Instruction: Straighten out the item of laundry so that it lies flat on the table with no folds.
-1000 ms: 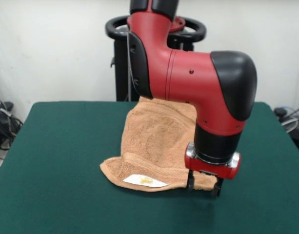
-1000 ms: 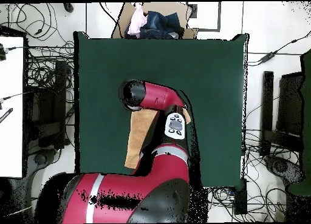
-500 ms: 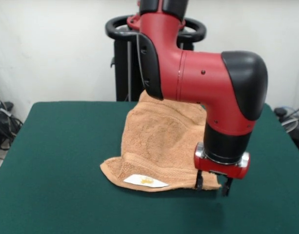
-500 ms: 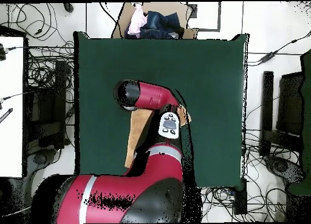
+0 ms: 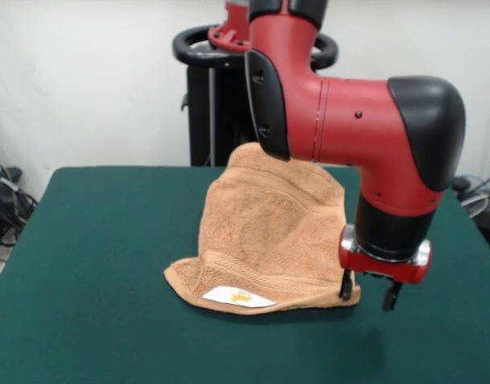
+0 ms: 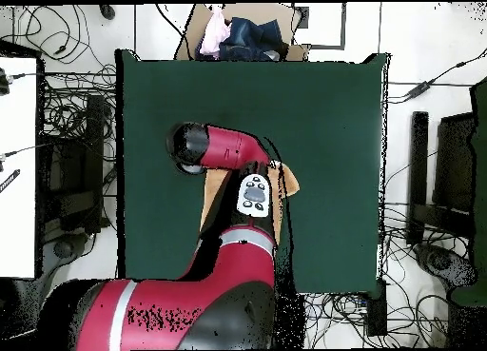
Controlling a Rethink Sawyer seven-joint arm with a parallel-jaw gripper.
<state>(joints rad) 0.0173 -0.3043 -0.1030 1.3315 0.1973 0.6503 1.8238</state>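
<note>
The peach-orange towel (image 5: pixel 260 232) lies crumpled in the middle of the green table (image 5: pixel 93 240). It is humped at the back, with a folded border and its white label (image 5: pixel 238 298) at the near edge. My gripper (image 5: pixel 366 294) is open and empty, well above the table at the towel's near right corner. One of its fingers (image 5: pixel 346 286) overlaps that corner in the front view. In the overhead view the arm covers most of the towel (image 6: pixel 215 203) and hides the gripper.
The black pedestal (image 5: pixel 205 88) stands behind the table's far edge. In the overhead view an open box of clothes (image 6: pixel 243 33) sits beyond the table (image 6: pixel 323 109), a white desk (image 6: pixel 19 166) stands at the left, and cables lie all around.
The gripper has moved to the right along the towel's near edge in the front view, to its right corner, and risen slightly. The towel has kept its shape.
</note>
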